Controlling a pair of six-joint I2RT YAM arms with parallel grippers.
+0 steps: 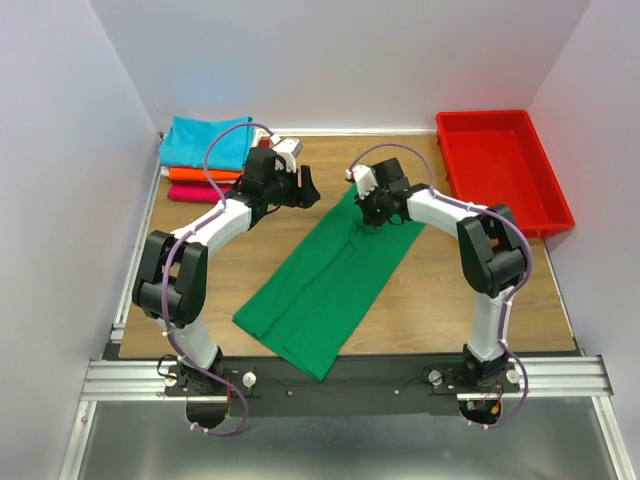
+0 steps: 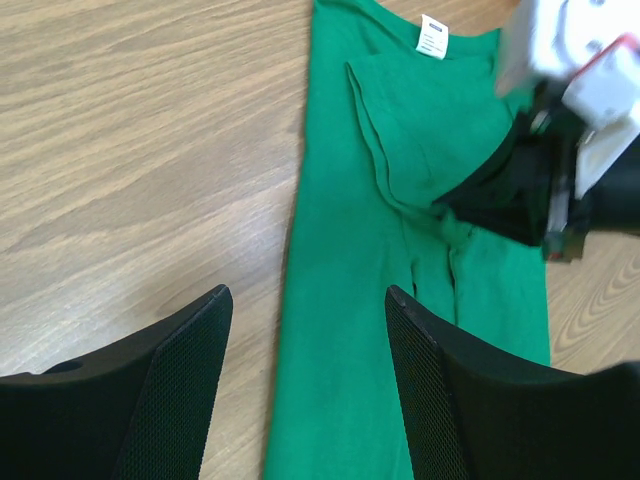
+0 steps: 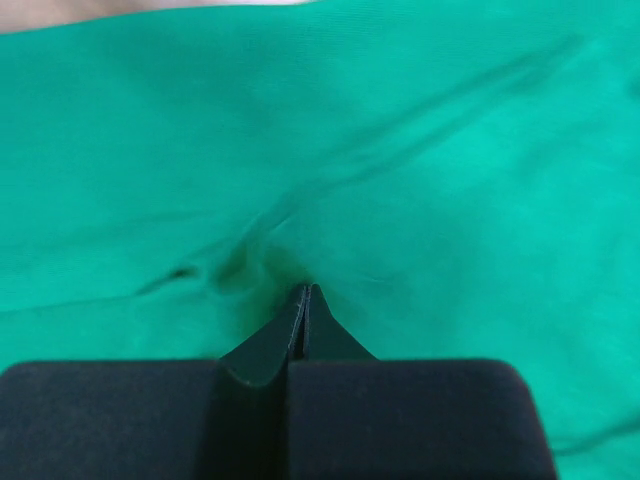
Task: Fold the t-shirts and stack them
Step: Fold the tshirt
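The green t-shirt lies on the table as a long strip folded lengthwise, running diagonally from back right to front left. In the left wrist view its white neck label shows at the far end. My right gripper is at the shirt's far end. In the right wrist view it is shut, tips pinching puckered green cloth. My left gripper is open and empty, hovering by the shirt's left edge. Turquoise, orange and magenta shirts sit stacked at the back left.
A red plastic tray stands at the back right by the wall. White walls close in the table on three sides. The right arm's wrist shows close by in the left wrist view. Bare wood lies beside the shirt.
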